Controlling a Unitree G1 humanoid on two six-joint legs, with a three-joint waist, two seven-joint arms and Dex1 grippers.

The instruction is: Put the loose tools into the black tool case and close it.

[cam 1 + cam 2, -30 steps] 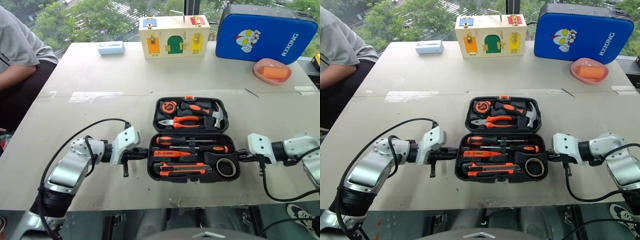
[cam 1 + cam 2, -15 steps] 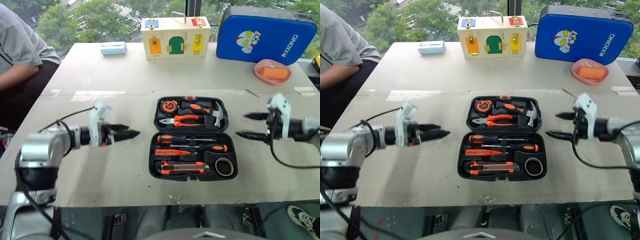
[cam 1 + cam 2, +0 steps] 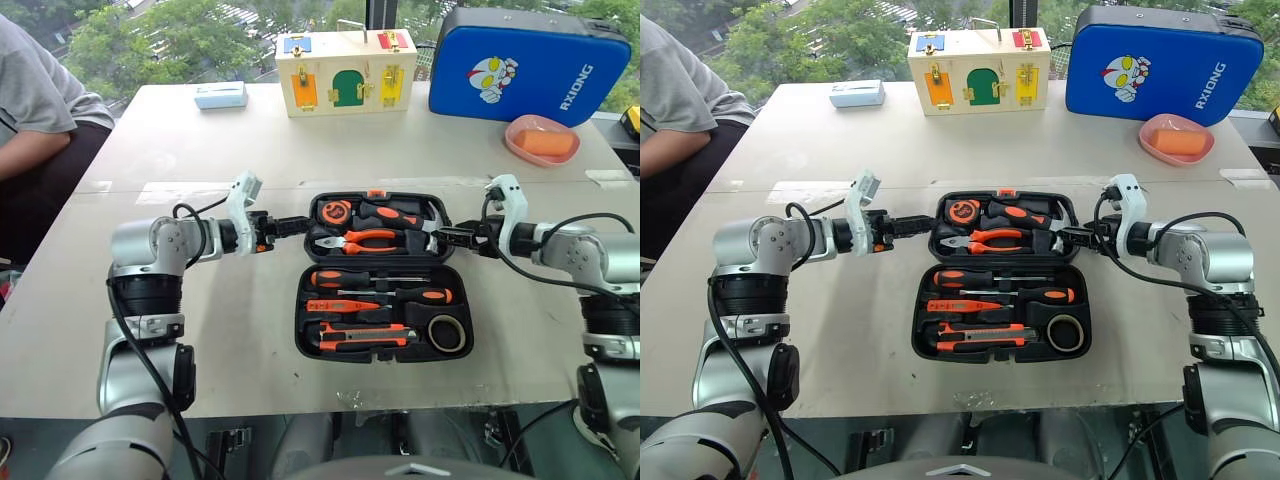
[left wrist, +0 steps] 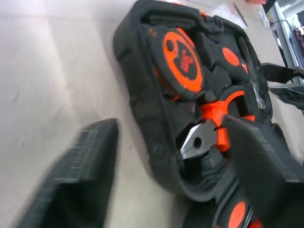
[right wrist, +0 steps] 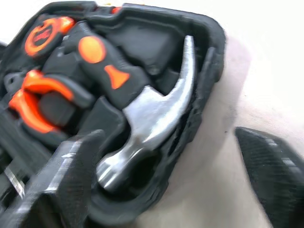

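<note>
The black tool case (image 3: 301,330) lies open flat on the table. Its near half holds two long screwdrivers (image 3: 350,279), a slim orange tester (image 3: 335,305), a utility knife (image 3: 365,338) and a tape roll (image 3: 450,333), all seated in recesses. The far half (image 3: 320,250) carries a tape measure, pliers and a hammer. My left gripper (image 3: 296,224) points at the far half's left edge, open, its fingers (image 4: 80,180) spread before the case wall. At the right edge is my right gripper (image 3: 447,238), also open, with its fingers (image 5: 71,175) apart beside the hammer head.
A wooden box with coloured doors (image 3: 346,72), a blue case with a cartoon figure (image 3: 530,66), a pink dish (image 3: 544,140) and a small pale box (image 3: 221,95) stand along the far side. A person (image 3: 40,110) sits at the table's left.
Both arms moved forward from beside the case's near half to the sides of its far half. Both wrists rolled, and both grippers went from shut to open.
</note>
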